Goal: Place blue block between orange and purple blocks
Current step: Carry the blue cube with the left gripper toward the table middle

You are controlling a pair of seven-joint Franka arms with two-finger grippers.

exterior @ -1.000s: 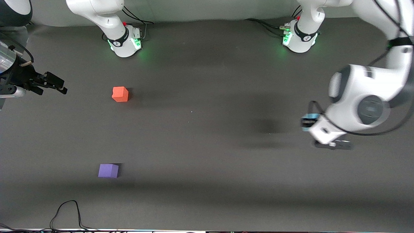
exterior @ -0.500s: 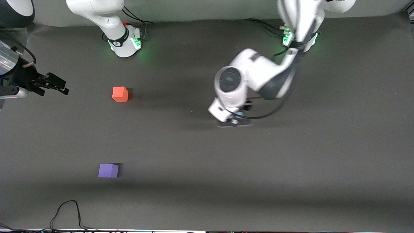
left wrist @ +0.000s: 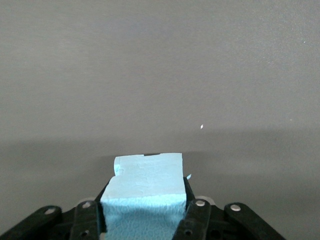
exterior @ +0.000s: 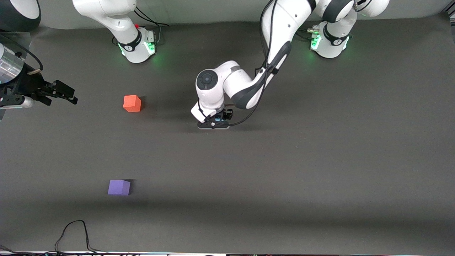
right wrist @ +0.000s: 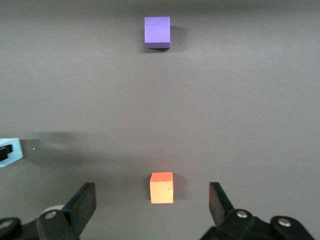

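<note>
In the front view the blue block (left wrist: 145,192) is showing only as a sliver under the left gripper (exterior: 217,119) — the wrist is hiding most of it. The fingers are clamping it above the middle of the dark grey mat (exterior: 320,177). Three cubes are showing: blue, orange block (exterior: 132,103), purple block (exterior: 119,187). The right gripper (exterior: 60,92) is waiting wide open, over the right arm's end of the mat.

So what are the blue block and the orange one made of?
The blue block, held in the left gripper, looks like soft foam: matte, with a fuzzy face and a ragged chipped corner. The orange block looks like the same matte foam, with no shine, though that is less sure.
</note>
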